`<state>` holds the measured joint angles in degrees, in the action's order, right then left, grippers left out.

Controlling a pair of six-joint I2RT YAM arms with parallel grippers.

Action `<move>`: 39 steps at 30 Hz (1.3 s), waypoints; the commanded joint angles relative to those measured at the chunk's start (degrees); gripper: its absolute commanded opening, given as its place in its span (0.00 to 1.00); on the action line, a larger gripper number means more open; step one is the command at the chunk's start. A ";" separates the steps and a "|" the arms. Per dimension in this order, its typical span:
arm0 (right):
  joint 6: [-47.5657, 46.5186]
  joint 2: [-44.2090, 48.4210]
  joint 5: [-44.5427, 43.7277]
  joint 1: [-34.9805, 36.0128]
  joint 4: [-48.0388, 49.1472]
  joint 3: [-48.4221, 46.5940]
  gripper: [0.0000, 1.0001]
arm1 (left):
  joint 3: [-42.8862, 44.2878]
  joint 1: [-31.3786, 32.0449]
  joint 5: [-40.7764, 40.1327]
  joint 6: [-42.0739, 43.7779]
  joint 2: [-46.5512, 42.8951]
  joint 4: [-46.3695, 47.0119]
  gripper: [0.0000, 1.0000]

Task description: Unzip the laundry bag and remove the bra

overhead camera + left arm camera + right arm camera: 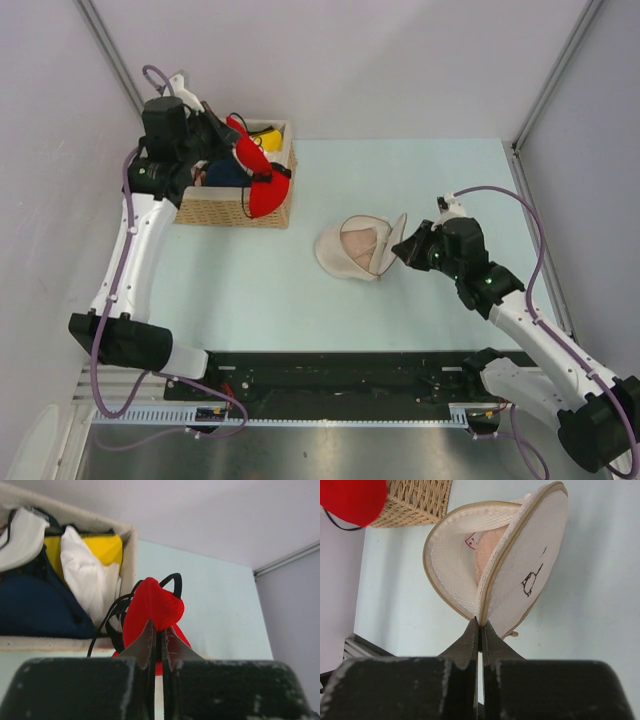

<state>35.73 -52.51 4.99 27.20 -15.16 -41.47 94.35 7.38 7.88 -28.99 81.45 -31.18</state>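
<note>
- The tabletop (420, 190) is a pale mint-green sheet, smooth and matt, and we see it bare around the two groups of things.
- Plain light-grey walls (380, 60) close it in at the back and on both sides, with slanted metal posts (108, 45) in the back corners.
- At the near edge a black base plate (340, 365) carries both arms, and brushed metal lies in front of it.
- A wicker basket (235, 213) stands at the back left of the tabletop, with dark blue (35, 605), yellow (105, 547) and white (87, 582) garments inside.
- The left tool (159, 632) has its fingers pressed together on the red bra (262, 185), which hangs over the basket's right corner with its thin dark straps trailing.
- The red bra is well apart from the laundry bag (350, 250), which lies near the middle of the tabletop.
- The laundry bag is unzipped, and its round lid stands up like an open shell.
- The right tool (480, 625) is clamped on the zippered rim of the raised lid.
- The lid bears a small dark line drawing (532, 577); we find no words beside it.
- Inside the bag we see something peach-coloured and a small tag (470, 541) with red marks, too small to read.
</note>
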 commanded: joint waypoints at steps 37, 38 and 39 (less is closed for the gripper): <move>-1.36 -18.76 9.68 -14.28 8.65 -5.46 0.00 | 3.93 -15.02 -11.56 0.87 21.03 14.65 0.00; -1.45 -18.94 9.60 -14.28 8.57 -5.63 0.00 | 2.18 -15.02 -11.83 0.52 21.20 15.35 0.00; -1.71 -19.12 9.51 -14.28 8.48 -5.98 0.00 | -1.76 -15.02 -11.92 0.17 21.38 17.97 0.00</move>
<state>34.59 -70.57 13.28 12.95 -9.63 -44.53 100.55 -7.42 -0.47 -28.08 103.72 -19.75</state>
